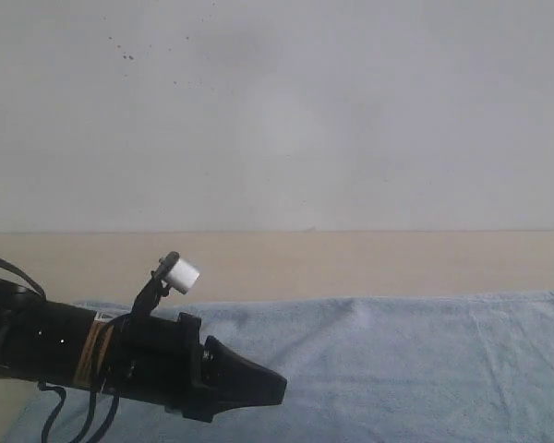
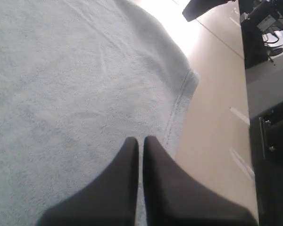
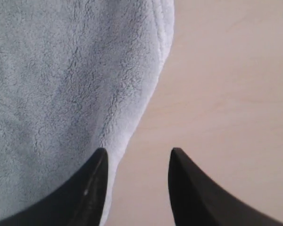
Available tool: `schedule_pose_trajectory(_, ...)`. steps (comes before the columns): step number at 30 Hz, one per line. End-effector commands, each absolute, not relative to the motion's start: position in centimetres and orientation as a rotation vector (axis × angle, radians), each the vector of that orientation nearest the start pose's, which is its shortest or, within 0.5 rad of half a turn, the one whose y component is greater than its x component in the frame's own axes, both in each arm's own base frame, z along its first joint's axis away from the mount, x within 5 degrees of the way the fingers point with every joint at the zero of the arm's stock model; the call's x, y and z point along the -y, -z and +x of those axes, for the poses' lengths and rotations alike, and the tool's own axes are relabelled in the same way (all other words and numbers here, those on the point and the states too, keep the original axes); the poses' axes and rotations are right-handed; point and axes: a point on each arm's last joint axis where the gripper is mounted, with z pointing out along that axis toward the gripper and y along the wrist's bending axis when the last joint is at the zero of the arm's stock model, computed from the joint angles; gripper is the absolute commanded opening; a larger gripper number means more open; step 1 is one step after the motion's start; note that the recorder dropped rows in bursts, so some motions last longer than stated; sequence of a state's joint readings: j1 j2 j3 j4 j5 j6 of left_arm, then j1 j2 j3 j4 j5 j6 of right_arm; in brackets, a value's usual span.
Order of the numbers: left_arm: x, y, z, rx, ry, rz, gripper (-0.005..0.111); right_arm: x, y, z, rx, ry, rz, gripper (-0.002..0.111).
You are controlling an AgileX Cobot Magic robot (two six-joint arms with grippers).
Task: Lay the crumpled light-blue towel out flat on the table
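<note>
Left gripper (image 2: 140,140) closed on nothing, towel (image 2: 61,94) beneath it. Right gripper (image 3: 137,151) spread wide, empty, over towel edge and counter (image 3: 226,94).

pale beige table (image 1: 351,263), light-blue towel (image 1: 397,369) spread on it (hemmed edges)

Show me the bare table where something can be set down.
A bare strip of table runs between the towel's far edge and the wall. More bare table lies beside the towel's edge in both wrist views. The exterior view's lower left is crowded: the left arm hangs over the towel.
</note>
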State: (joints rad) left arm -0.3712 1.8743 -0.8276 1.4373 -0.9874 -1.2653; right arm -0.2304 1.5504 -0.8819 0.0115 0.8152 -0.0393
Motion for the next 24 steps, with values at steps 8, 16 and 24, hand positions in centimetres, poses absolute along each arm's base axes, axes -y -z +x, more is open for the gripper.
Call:
schedule_pose_trajectory(8,19.3,-17.2,26.5,-1.847,1.548,0.927,0.004,5.3,-16.5,27.1,-3.058,-0.192,0.385,0.056)
schedule_pose_trajectory(16,19.3,-17.3,26.6,-1.84,1.554,0.902,0.004,5.0,-14.6,27.5,-3.111,-0.269,0.382,0.058)
schedule_pose_trajectory(24,19.3,-17.2,26.7,-1.851,1.536,0.901,0.004,5.0,-13.7,28.0,-3.092,-0.297,0.434,0.027)
